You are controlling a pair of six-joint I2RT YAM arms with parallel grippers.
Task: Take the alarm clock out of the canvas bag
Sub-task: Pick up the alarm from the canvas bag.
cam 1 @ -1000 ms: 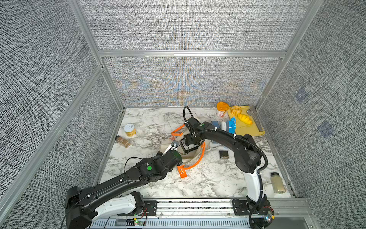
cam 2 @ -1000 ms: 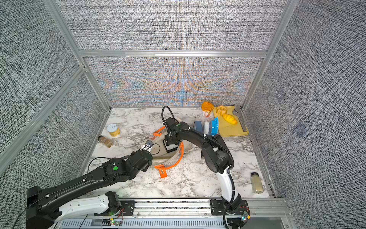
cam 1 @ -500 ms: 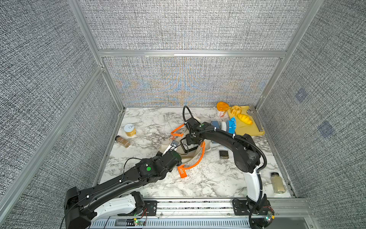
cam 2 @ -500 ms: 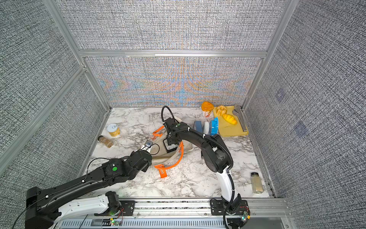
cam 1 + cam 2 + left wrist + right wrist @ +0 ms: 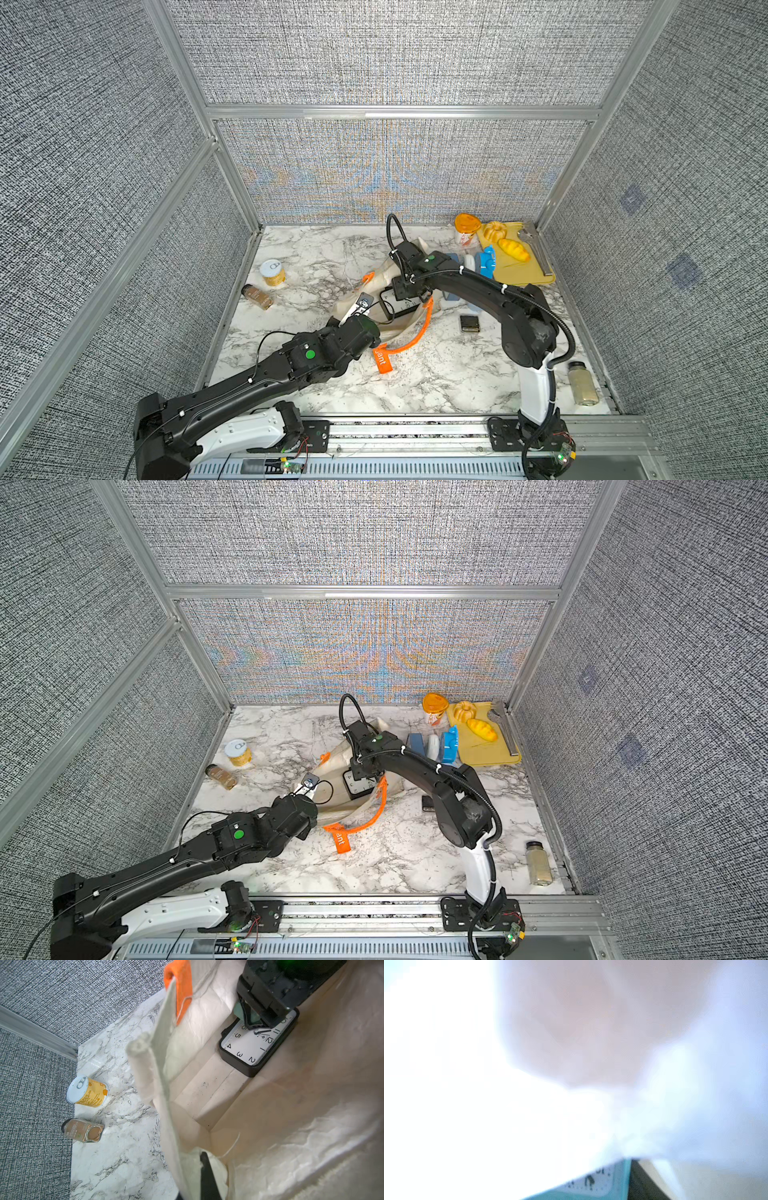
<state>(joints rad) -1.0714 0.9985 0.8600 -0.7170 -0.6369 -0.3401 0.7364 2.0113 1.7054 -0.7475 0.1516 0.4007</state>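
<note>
Alarm clock (image 5: 255, 1049): black case, white dial, numerals 1–5, 11 and 12 legible; it lies inside the canvas bag (image 5: 291, 1126) on the desk (image 5: 415, 382); right tool (image 5: 248, 1020) straddles its rim, grip cannot be told; left tool (image 5: 350, 314) pinched tight on the bag's edge; orange tag (image 5: 340, 839) reads "ant"; beside the bag stand a yellow can (image 5: 87, 1093) and a toppled spice jar (image 5: 82, 1130), print unreadable; cloth blurs the right wrist view.
</note>
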